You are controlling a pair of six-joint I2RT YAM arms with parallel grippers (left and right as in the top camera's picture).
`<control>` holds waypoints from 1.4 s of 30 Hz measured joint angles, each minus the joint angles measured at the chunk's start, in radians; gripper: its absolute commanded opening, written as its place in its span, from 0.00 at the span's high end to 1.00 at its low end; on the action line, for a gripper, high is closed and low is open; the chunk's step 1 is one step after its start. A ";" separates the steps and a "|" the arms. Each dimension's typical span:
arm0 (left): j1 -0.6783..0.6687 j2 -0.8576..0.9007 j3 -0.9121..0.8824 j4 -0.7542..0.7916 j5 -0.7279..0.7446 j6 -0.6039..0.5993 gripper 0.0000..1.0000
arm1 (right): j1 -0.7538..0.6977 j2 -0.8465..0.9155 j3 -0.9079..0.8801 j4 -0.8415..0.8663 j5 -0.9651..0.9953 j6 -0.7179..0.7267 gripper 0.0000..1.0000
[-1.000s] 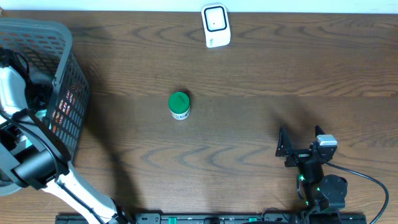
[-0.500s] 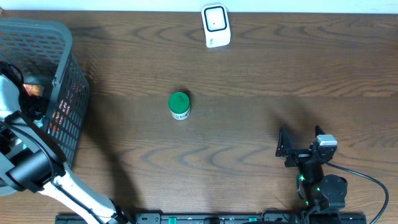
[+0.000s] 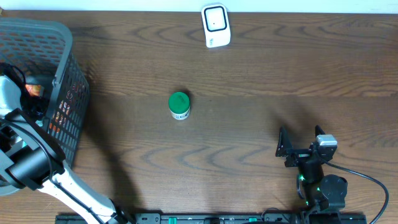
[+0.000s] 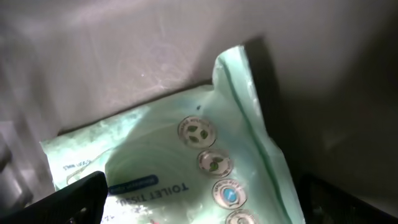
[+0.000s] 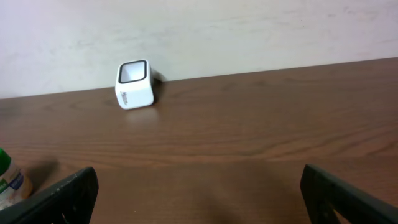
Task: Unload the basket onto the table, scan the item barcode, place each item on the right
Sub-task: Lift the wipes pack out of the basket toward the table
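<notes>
A pale green toilet tissue pack lies inside the grey basket at the table's left. My left gripper hovers just over the pack, open, with a dark finger on each side and nothing held. In the overhead view the left arm reaches into the basket and its fingers are hidden. The white barcode scanner stands at the far edge, also seen as the scanner against the wall. My right gripper rests open and empty near the front right.
A green-lidded jar stands mid-table, its edge showing as the jar at the left of the right wrist view. An orange item shows inside the basket. A black cable loops by the right arm's base.
The left arm has shifted slightly inside the basket, uncovering an orange item beside it. The right arm and the jar have not moved.
</notes>
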 measured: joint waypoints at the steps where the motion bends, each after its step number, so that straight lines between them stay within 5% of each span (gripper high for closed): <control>1: 0.000 0.001 0.000 -0.010 0.000 0.000 0.03 | 0.000 0.000 0.000 0.000 0.000 0.000 0.01; 4: 0.000 0.010 0.001 -0.052 -0.001 0.007 0.38 | 0.000 0.000 0.000 0.000 0.000 0.000 0.01; 7: -0.001 0.026 0.001 -0.117 -0.031 0.005 0.85 | 0.000 0.000 0.000 0.000 0.000 0.000 0.01; 8: -0.002 0.031 0.001 -0.135 -0.047 0.004 0.92 | 0.000 0.000 0.000 0.000 0.000 0.000 0.01; 16: -0.001 0.047 0.032 -0.223 -0.098 0.005 0.93 | 0.000 0.000 0.000 0.000 0.000 0.000 0.01; 28: 0.000 -0.023 0.346 -0.407 -0.010 0.051 0.93 | 0.000 0.000 0.000 0.000 0.000 0.000 0.01; 34: 0.001 -0.220 0.353 -0.361 0.218 0.109 0.93 | 0.000 0.000 0.000 0.000 0.000 0.000 0.01; 42: 0.001 -0.418 0.356 -0.171 0.731 0.185 0.93 | 0.000 0.000 0.000 0.000 0.000 0.000 0.01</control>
